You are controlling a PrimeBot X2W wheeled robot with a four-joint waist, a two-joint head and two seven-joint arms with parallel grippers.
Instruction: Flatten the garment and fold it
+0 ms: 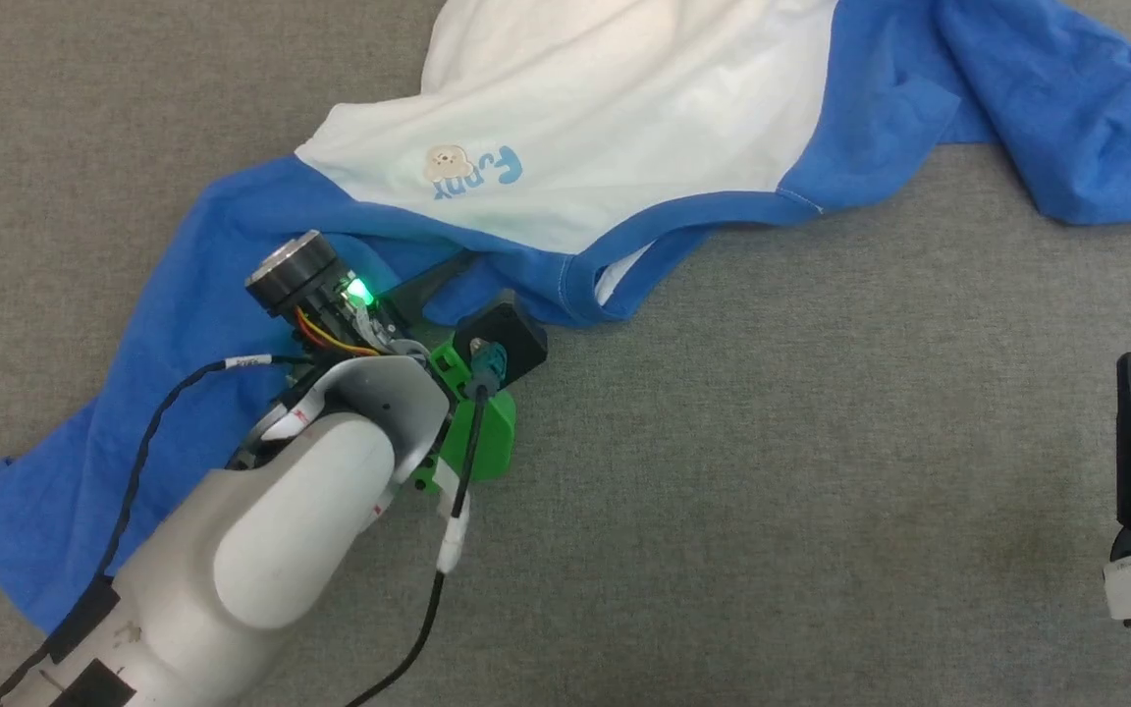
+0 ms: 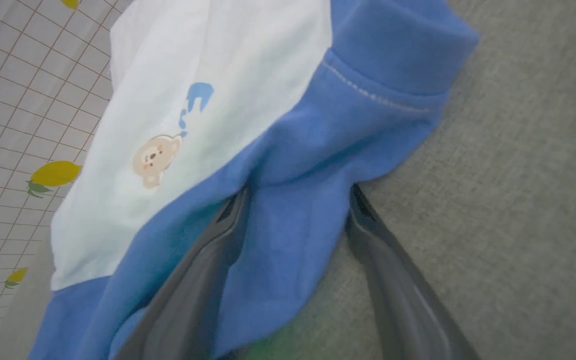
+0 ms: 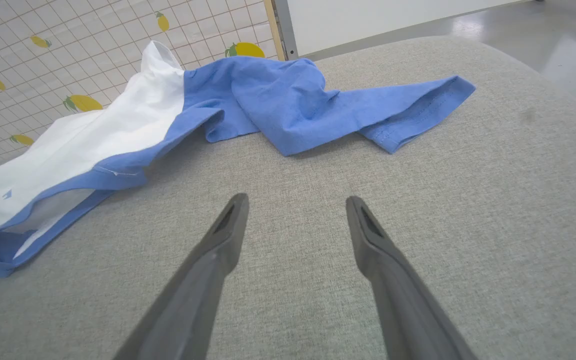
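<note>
Straddling a blue fold of the garment (image 2: 288,250), left pincer (image 2: 298,196) half open

The garment (image 1: 624,128) lies slantwise on the padded surface (image 1: 821,471), from near left to far right. One sleeve (image 1: 114,412) stretches to the near left and the other (image 1: 1066,108) lies bunched at the far right, with the collar (image 1: 595,285) between them on the robot's side. The left gripper (image 2: 298,195) is just left of the collar, a fold of sleeve between its parted fingers. The right gripper (image 3: 295,200) is over bare surface at the near right, well apart from the garment.
</note>
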